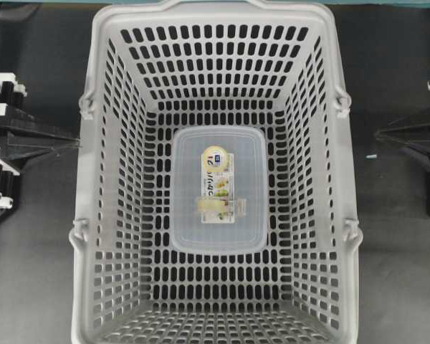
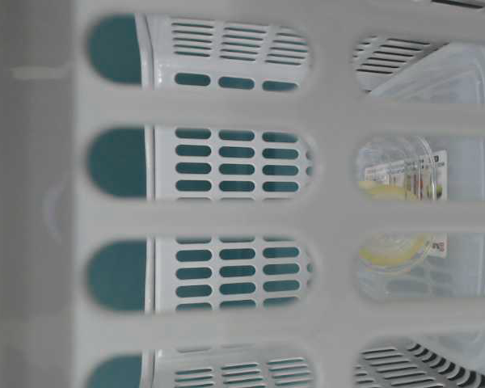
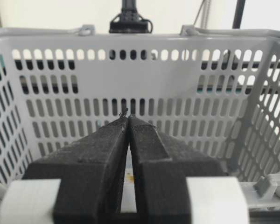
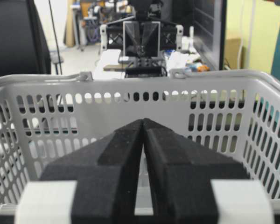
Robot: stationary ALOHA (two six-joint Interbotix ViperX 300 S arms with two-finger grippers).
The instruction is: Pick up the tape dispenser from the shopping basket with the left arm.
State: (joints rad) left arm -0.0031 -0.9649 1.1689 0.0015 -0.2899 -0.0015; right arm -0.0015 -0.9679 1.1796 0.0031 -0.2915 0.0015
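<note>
The tape dispenser [image 1: 218, 190] is a small clear plastic holder with a pale-yellow roll. It lies on top of a translucent container in the light-grey shopping basket [image 1: 208, 14], at its middle. It also shows through the wall slots in the table-level view [image 2: 400, 186]. My left gripper [image 1: 75, 142] is shut and empty, outside the basket's left wall, its tips pointing at the wall [image 3: 128, 116]. My right gripper [image 1: 378, 135] is shut and empty, outside the right wall [image 4: 143, 120]. Neither gripper touches the basket or the dispenser.
The basket's tall slotted walls [image 3: 177, 70] stand between each gripper and the dispenser. Handle hinges [image 1: 86, 106] sit on the rim on both sides. The basket rests on a dark table [image 1: 29, 272]. Lab furniture [image 4: 140, 42] stands behind it.
</note>
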